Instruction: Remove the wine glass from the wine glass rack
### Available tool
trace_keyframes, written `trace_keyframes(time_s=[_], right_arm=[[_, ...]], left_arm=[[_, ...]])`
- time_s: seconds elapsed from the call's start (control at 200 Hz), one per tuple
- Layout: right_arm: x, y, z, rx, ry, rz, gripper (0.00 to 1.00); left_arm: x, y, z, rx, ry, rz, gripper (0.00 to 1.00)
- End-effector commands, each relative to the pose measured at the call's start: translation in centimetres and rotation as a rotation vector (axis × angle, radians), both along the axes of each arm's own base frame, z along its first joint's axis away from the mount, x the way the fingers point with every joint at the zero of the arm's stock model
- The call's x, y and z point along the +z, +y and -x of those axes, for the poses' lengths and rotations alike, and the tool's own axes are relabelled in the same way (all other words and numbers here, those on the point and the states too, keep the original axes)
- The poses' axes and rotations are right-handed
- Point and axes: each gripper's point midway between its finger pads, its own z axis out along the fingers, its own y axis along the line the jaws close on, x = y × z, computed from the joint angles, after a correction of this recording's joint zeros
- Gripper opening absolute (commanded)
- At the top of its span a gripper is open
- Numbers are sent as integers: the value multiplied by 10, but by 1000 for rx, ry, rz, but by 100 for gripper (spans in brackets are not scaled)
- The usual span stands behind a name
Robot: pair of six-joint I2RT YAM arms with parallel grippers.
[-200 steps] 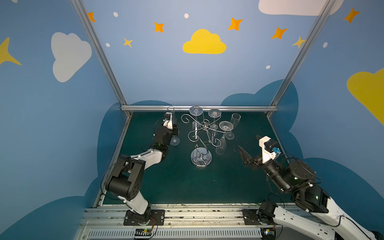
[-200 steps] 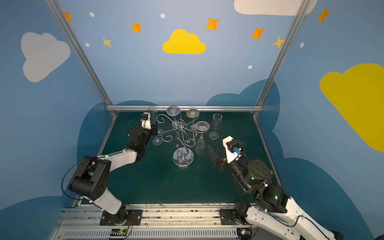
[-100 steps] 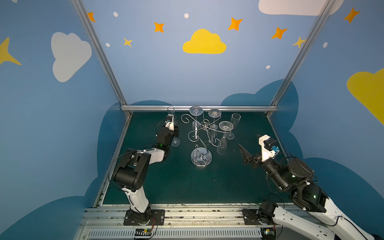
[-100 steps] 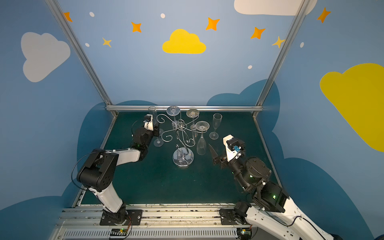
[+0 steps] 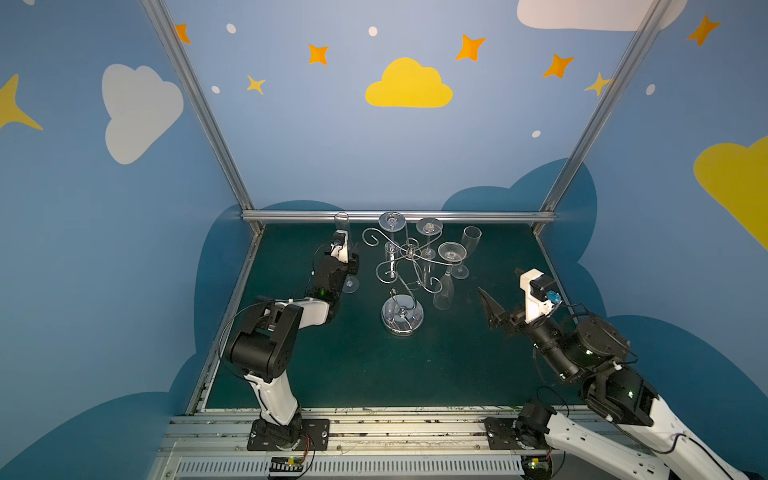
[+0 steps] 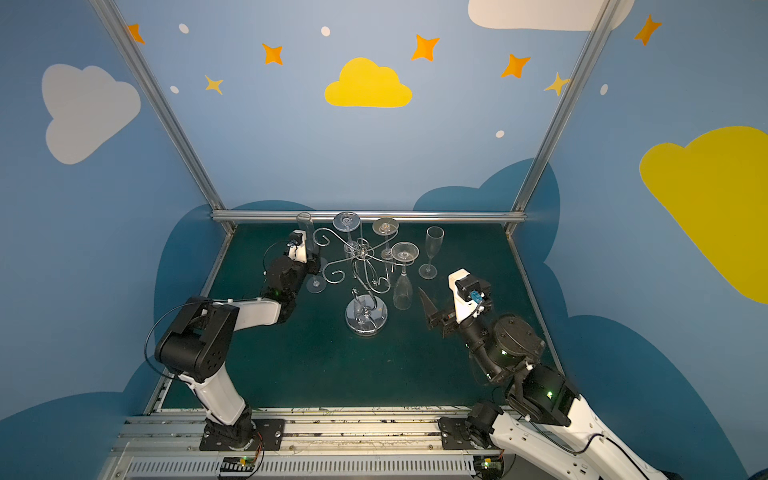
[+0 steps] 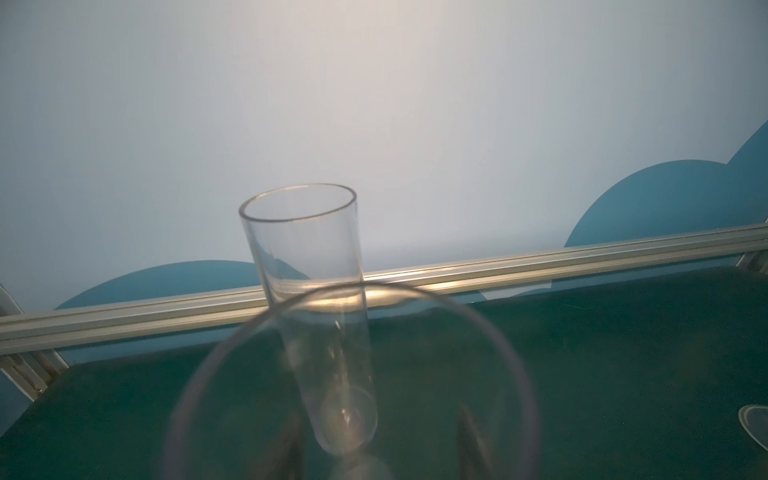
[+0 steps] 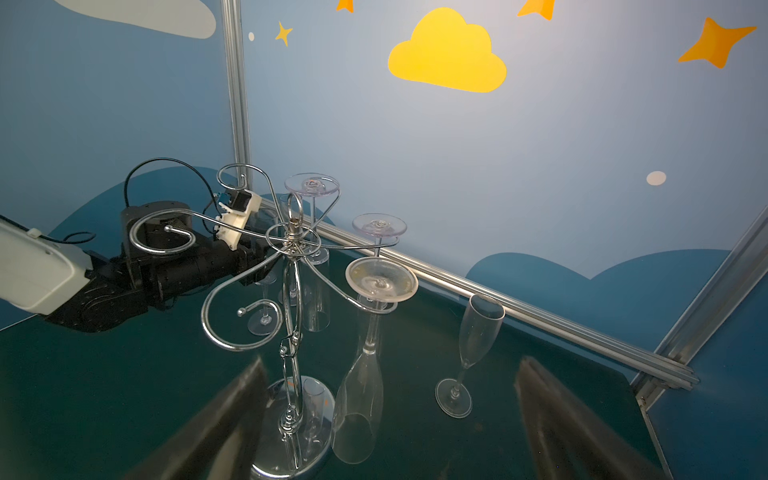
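Silver rack [image 5: 402, 321]: centre of mat [image 5: 374, 370], three empty wine glasses [image 5: 452, 251] hanging upside down, 12 to 3 o'clock
Flute [image 7: 307, 291]: upright at rack's 9 o'clock, empty
Left gripper [image 7: 378, 415]: jaws apart around it
Right gripper [image 8: 392, 361]: jaws wide, empty, 4 o'clock

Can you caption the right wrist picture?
Three glasses hang upside down on the wine glass rack; a flute stands nearby.
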Motion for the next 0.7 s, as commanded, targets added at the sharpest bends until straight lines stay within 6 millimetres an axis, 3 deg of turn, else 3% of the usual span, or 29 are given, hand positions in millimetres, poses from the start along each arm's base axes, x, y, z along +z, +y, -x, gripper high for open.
trace_keyframes(time_s=[0.0,0.27,0.375,0.691], right_arm=[[-1,-2,2,4,-3,-6,92],[-2,-9,2,-16,-17,3,92],[-1,-10,2,-20,-23,2,92],[4,-5,1,10,-18,0,93]], left_arm=[[10,3,5,-1,-24,-9,65],[19,5,15,2,-17,-7,83],[26,5,21,-3,-18,-3,99],[54,5,43,-27,-26,21,99]])
